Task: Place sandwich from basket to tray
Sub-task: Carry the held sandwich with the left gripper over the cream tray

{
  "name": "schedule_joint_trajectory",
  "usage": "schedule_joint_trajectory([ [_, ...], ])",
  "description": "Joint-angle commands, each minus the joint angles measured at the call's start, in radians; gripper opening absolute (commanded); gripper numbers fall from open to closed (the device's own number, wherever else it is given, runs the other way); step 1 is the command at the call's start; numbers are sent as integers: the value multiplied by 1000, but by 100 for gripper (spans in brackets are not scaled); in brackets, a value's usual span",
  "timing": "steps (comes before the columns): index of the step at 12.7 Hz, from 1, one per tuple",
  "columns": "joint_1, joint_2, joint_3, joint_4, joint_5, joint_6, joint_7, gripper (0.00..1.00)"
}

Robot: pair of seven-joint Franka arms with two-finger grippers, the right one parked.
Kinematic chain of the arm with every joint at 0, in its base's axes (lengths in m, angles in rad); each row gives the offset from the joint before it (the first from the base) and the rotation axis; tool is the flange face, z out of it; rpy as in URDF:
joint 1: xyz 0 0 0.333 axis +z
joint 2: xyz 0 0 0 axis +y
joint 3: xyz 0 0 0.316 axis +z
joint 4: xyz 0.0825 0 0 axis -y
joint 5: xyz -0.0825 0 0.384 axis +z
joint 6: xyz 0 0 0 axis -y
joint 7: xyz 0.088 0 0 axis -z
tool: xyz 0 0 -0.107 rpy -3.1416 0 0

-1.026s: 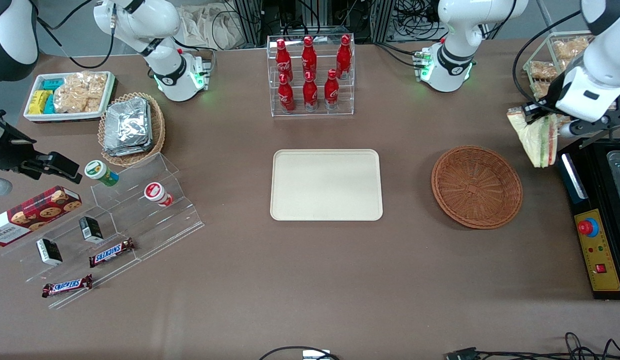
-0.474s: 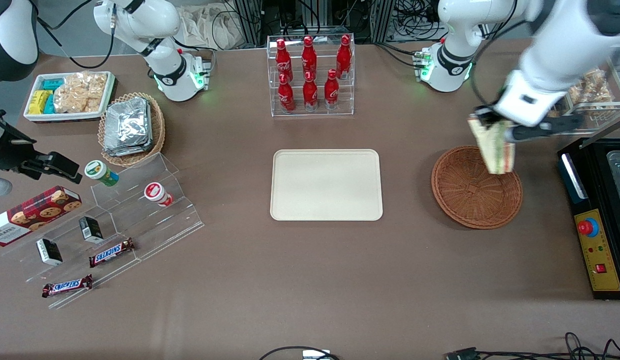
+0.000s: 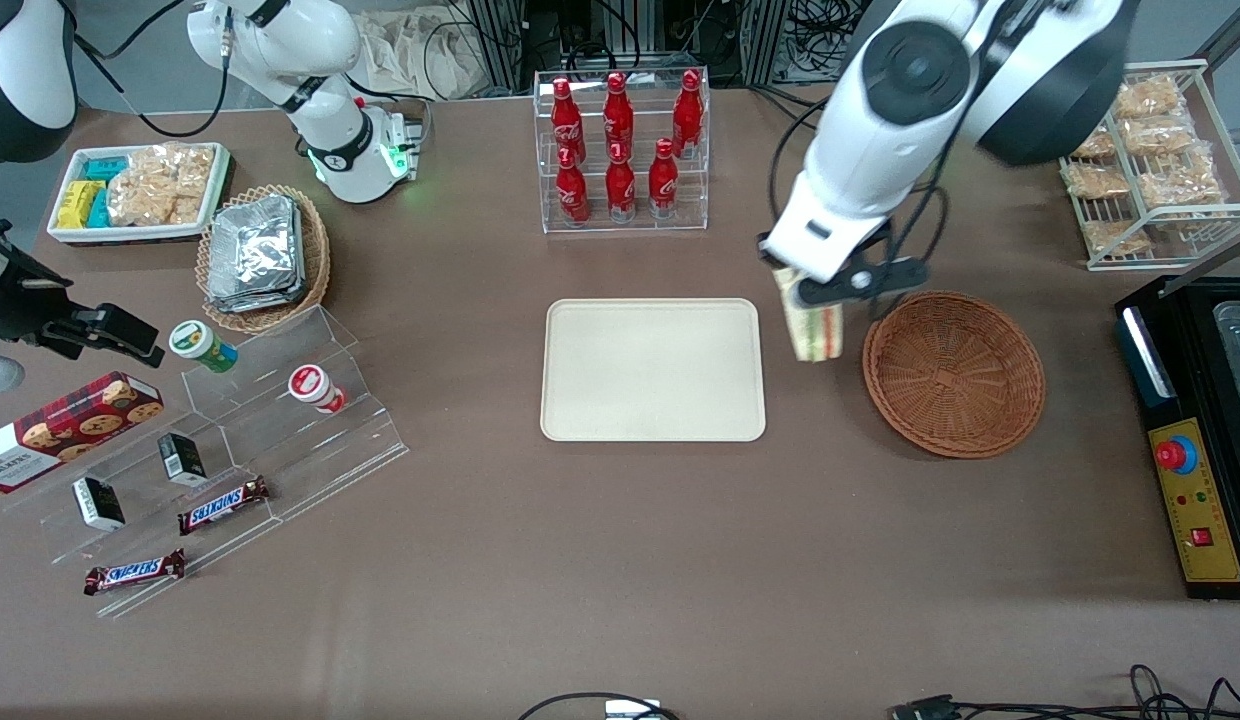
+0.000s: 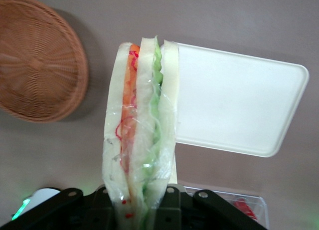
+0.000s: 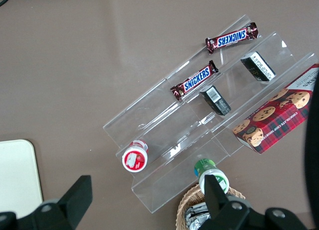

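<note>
One sandwich (image 4: 142, 125) is hanging from your gripper (image 3: 815, 283), clamped at its upper end between the black fingers (image 4: 169, 207), pointing down over bare table between the tray (image 3: 652, 369) and the basket (image 3: 953, 372). You're carrying something that looks light and soft: bread squashes, and the clear wrap is probably slippery, so judge the pinch gentle but firm across the flat bread faces. Taking it by the wide end looks right. Beside your gripper, the tray is flat, smooth, low-rimmed, with nothing on it; plenty of room. Farther from the front camera than your gripper, the bottle rack (image 3: 620, 150) is standing well apart.
</note>
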State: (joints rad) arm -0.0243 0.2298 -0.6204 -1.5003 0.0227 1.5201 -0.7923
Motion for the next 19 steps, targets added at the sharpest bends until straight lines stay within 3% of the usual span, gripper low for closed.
schedule_joint_trajectory([
  [1, -26, 77, -9, 74, 16, -6, -25, 0],
  [4, -28, 72, -41, -41, 20, 59, 10, 0],
  [6, -29, 56, -56, -202, 31, 226, 10, 0],
  [10, -25, 81, -59, -447, 132, 526, 10, 0],
  [14, -25, 216, -52, -482, 267, 658, -19, 0],
  [19, -25, 336, -35, -483, 378, 736, -90, 0],
])
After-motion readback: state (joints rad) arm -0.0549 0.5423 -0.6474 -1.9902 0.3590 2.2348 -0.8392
